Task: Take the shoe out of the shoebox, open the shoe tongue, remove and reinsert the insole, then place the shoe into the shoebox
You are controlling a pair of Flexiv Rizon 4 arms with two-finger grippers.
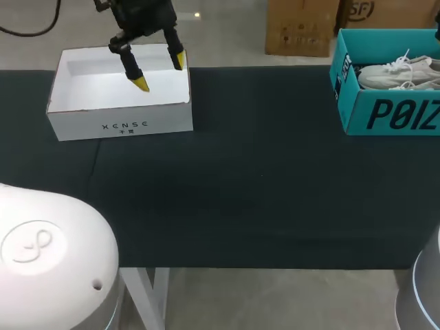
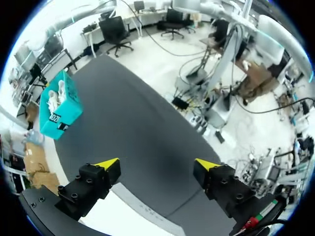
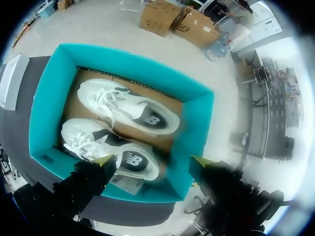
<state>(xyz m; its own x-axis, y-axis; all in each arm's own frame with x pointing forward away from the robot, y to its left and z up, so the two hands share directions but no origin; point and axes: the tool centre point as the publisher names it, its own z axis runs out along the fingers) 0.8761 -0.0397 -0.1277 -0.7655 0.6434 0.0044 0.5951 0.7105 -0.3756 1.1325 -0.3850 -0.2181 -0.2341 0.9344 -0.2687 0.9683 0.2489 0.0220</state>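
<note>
A teal shoebox [image 1: 385, 103] stands at the table's far right, holding two white sneakers [image 1: 399, 74]. In the right wrist view my right gripper [image 3: 150, 161] hangs open above this shoebox [image 3: 44, 105], over the nearer sneaker [image 3: 106, 145]; the second sneaker [image 3: 125, 108] lies beside it. My right arm is mostly outside the head view. My left gripper [image 1: 159, 72] is open above the white box [image 1: 120, 103] at the far left. In the left wrist view the left gripper [image 2: 157, 163] has nothing between its fingers, and the teal shoebox [image 2: 59, 110] shows far ahead.
The white box [image 2: 128, 216] is an empty open carton on the dark table cloth [image 1: 261, 179]. Brown cardboard boxes [image 1: 302, 27] stand on the floor behind the table. A wide stretch of cloth lies between the two boxes.
</note>
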